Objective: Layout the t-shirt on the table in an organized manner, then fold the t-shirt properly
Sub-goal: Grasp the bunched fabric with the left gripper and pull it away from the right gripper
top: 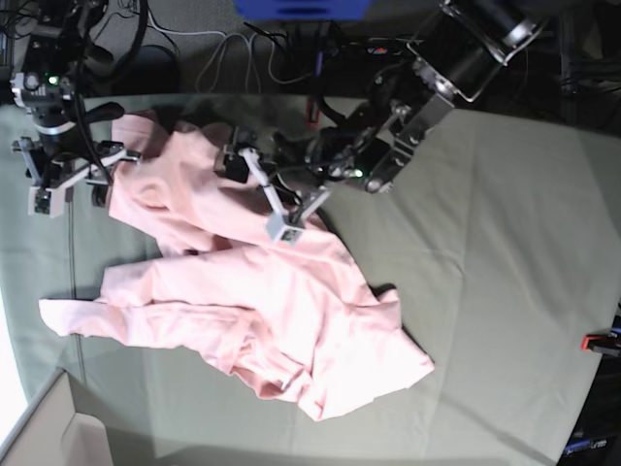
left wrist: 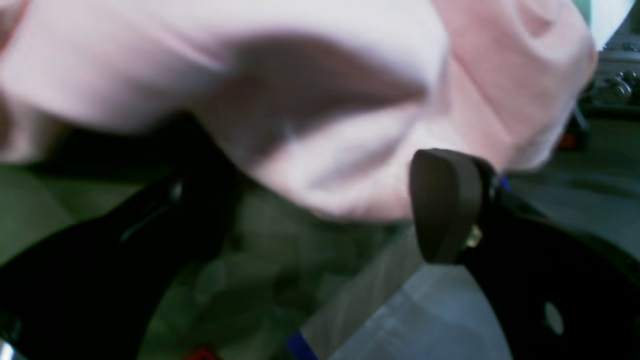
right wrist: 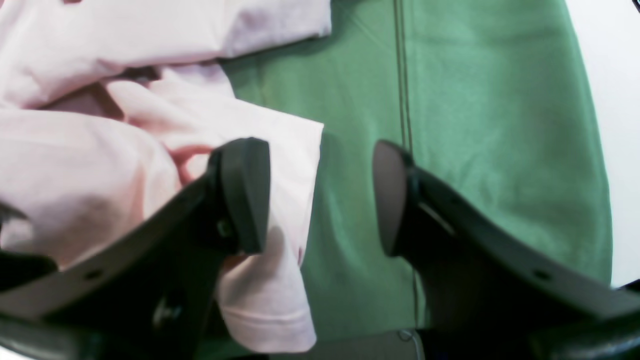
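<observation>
The t-shirt [top: 243,291] lies crumpled, long axis diagonal across the table [top: 505,252].

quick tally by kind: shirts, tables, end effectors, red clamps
t-shirt: 1
table: 1
end effectors: 2, left end effector and right end effector
red clamps: 2 in view
total: 6

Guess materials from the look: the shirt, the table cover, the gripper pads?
T-shirt: likely soft matte cotton knit; it slumps in loose folds, with a stitched sleeve hem. Table cover: green matte woven cloth, probably felt-like; a sewn seam runs through it. Right gripper pads: dark, dull, seemingly rubber or plastic.
</observation>
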Controlling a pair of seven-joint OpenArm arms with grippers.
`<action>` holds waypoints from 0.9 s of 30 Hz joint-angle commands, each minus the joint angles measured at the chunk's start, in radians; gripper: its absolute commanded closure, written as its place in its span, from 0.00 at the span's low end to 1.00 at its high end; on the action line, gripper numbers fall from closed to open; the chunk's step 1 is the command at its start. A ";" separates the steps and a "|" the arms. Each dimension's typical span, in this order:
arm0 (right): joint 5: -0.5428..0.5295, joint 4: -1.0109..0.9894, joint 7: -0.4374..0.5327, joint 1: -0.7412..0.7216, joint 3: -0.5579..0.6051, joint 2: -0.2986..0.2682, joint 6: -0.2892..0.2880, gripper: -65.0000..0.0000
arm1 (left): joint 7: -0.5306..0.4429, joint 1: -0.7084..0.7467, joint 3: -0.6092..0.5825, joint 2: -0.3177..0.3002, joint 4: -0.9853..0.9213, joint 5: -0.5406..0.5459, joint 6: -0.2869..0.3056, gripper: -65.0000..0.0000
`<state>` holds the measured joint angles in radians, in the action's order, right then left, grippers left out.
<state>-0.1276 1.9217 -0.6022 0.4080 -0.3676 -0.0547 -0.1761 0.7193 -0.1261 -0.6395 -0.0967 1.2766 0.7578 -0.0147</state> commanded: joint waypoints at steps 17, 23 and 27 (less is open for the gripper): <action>-0.002 0.019 0.023 0.016 -0.005 -0.007 -0.001 0.49 | -0.069 -0.054 -0.032 0.096 -0.116 0.013 0.065 0.57; -0.001 0.019 0.023 0.016 -0.005 -0.009 -0.001 0.49 | -0.065 -0.048 0.020 0.053 -0.104 0.022 0.084 0.96; -0.001 0.019 0.026 0.016 -0.005 -0.012 -0.001 0.49 | -0.063 -0.004 0.094 -0.064 0.042 0.025 0.083 1.00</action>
<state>-0.1272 1.9217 -0.6029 0.4267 -0.3683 -0.0608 -0.1764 0.6647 -0.1215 -0.5503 -0.1593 1.2949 0.7677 0.0540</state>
